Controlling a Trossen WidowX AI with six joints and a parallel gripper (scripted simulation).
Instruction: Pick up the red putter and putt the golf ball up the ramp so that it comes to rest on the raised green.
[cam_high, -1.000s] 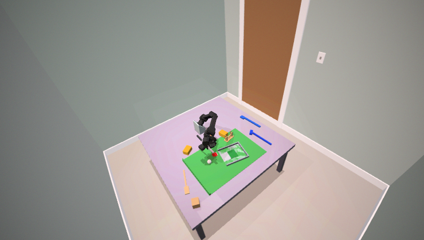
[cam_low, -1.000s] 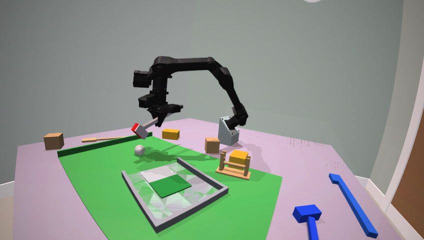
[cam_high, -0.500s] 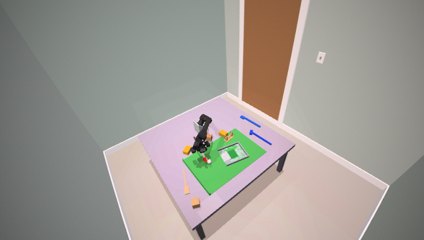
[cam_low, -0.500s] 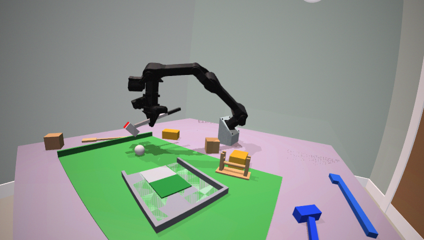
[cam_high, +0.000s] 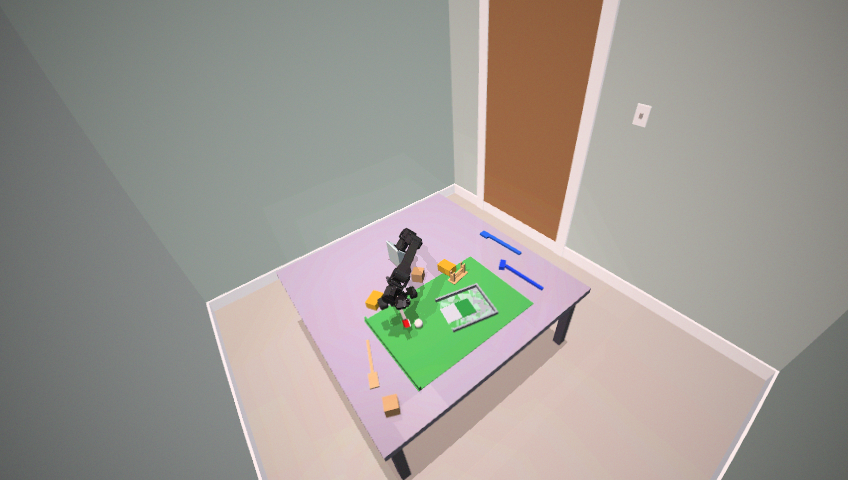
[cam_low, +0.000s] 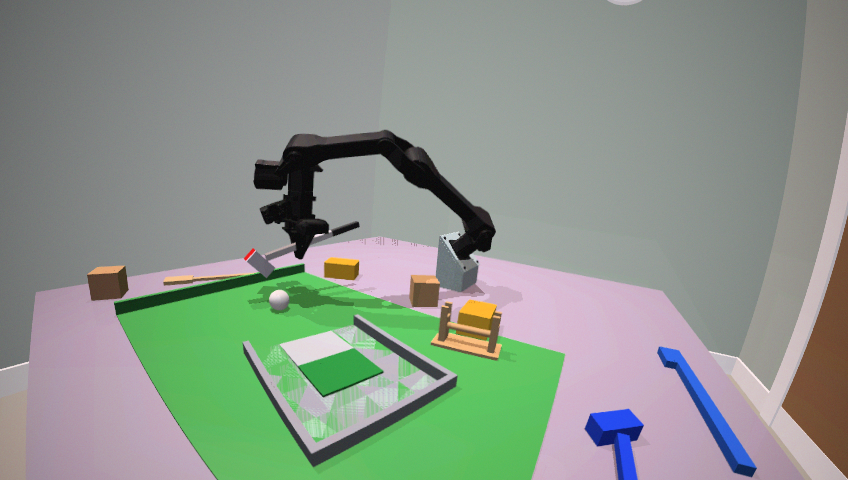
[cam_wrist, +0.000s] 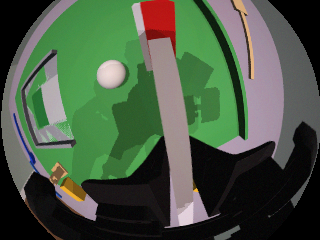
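Plain gray-green walls (cam_high: 267, 118) (cam_low: 565, 118) enclose the room, with a white baseboard (cam_high: 672, 312) (cam_low: 720, 355) along their foot. A brown door (cam_high: 535, 118) (cam_low: 824, 380) stands in a white frame (cam_high: 586, 118) (cam_low: 788, 350). On the wall to one side of it is a small white switch plate (cam_high: 641, 115). The floor (cam_high: 624, 380) (cam_low: 10, 404) is pale beige. A table (cam_high: 333, 267) (cam_low: 601, 333) with a lilac top and dark legs stands near the corner, casting a soft shadow on the floor.
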